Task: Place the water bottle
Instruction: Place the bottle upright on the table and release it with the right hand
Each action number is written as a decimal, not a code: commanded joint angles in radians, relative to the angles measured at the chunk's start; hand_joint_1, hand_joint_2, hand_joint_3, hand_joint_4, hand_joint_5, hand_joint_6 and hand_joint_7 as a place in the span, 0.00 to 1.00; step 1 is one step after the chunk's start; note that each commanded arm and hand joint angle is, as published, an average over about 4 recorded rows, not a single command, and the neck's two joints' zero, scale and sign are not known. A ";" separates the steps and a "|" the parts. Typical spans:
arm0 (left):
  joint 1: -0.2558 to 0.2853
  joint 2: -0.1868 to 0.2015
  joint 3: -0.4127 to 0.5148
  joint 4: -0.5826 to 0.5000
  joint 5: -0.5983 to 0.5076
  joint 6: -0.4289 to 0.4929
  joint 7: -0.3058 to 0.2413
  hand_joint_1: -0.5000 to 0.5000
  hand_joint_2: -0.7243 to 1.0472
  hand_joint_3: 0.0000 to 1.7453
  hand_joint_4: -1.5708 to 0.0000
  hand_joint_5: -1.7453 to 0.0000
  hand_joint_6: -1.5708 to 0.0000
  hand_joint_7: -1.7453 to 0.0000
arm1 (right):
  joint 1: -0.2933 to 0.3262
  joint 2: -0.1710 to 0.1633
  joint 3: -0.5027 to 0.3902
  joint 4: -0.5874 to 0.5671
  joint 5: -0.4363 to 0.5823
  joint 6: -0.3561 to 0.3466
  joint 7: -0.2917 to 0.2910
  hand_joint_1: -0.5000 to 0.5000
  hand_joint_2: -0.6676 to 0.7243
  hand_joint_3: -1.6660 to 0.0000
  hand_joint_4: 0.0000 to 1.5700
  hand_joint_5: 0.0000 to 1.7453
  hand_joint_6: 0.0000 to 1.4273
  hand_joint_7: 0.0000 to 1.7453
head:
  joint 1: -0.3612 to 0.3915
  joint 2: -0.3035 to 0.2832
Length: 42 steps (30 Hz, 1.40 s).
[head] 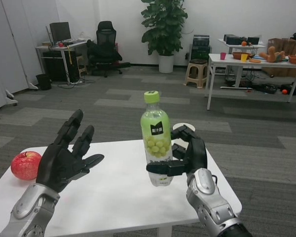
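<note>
Head view: bottle (157, 140) in right hand (190, 155)

The water bottle (156, 138) is clear, glossy plastic with a smooth lime-green plastic cap and a printed label wrap in green and black; the lower part shows see-through and shiny. The right hand (185, 155) gripping it is matt black, plastic-looking, on a forearm of brushed silver metal with a dull sheen. The left hand (66, 155) has the same matt black finish and silver metal forearm. The table (123, 197) top is smooth, matt white. The apple (25, 165) has glossy red skin. The floor (138, 98) looks like matt grey carpet in banded tones.
</note>
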<state>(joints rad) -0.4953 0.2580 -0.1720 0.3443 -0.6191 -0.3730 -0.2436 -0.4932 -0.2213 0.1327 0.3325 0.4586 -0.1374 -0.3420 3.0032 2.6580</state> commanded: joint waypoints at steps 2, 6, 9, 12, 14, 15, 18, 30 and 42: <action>0.009 0.013 0.009 -0.011 -0.005 -0.003 -0.002 0.00 0.79 0.05 1.00 1.00 1.00 1.00 | -0.024 0.011 0.037 0.069 0.051 -0.099 -0.002 0.92 0.50 0.76 0.73 0.83 0.49 0.92 | 0.000 -0.006; 0.009 0.013 0.009 -0.009 -0.005 -0.003 -0.002 0.00 0.78 0.05 1.00 1.00 1.00 1.00 | -0.039 0.019 0.081 0.165 0.097 -0.163 0.005 0.92 0.50 0.76 0.75 0.83 0.54 0.92 | -0.003 -0.012; 0.009 0.013 0.008 -0.008 -0.005 -0.002 -0.002 0.00 0.80 0.05 1.00 1.00 1.00 1.00 | -0.056 0.028 0.111 0.240 0.127 -0.202 0.014 0.92 0.51 0.80 0.78 0.83 0.60 0.92 | -0.004 -0.018; 0.009 0.013 0.006 -0.008 -0.005 -0.002 -0.002 0.00 0.80 0.05 1.00 1.00 1.00 1.00 | -0.078 0.036 0.143 0.323 0.160 -0.245 0.022 0.92 0.55 0.81 0.81 0.83 0.63 0.92 | -0.005 -0.021; 0.009 0.013 0.006 -0.007 -0.005 -0.003 -0.002 0.00 0.79 0.05 1.00 1.00 1.00 1.00 | -0.092 0.044 0.156 0.369 0.171 -0.257 0.024 0.91 0.55 0.81 0.85 0.83 0.66 0.92 | -0.006 -0.024; 0.009 0.013 0.006 -0.006 -0.005 -0.002 -0.002 0.00 0.79 0.05 1.00 1.00 1.00 1.00 | -0.100 0.049 0.158 0.392 0.172 -0.259 0.024 0.90 0.55 0.81 0.87 0.83 0.67 0.92 | -0.007 -0.024; 0.009 0.013 0.006 -0.005 -0.005 -0.001 -0.002 0.00 0.79 0.05 1.00 1.00 1.00 1.00 | -0.128 0.060 0.167 0.467 0.173 -0.265 0.026 0.88 0.55 0.85 0.94 0.83 0.72 0.92 | -0.007 -0.029; 0.001 0.013 0.004 0.002 -0.005 -0.001 -0.002 0.00 0.80 0.05 1.00 1.00 1.00 1.00 | -0.196 0.067 0.225 0.624 0.172 -0.307 0.031 0.83 0.55 0.94 1.00 0.83 0.89 0.92 | -0.008 -0.030; -0.006 0.012 -0.001 0.005 -0.005 -0.001 -0.002 0.00 0.80 0.05 1.00 1.00 1.00 1.00 | -0.193 0.063 0.233 0.675 0.175 -0.307 0.049 0.83 0.55 0.95 1.00 0.83 0.92 0.92 | -0.012 -0.041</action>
<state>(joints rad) -0.4910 0.2616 -0.1729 0.3446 -0.6191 -0.3720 -0.2439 -0.6844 -0.1565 0.3638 0.9857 0.6280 -0.4484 -0.2948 2.9911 2.6191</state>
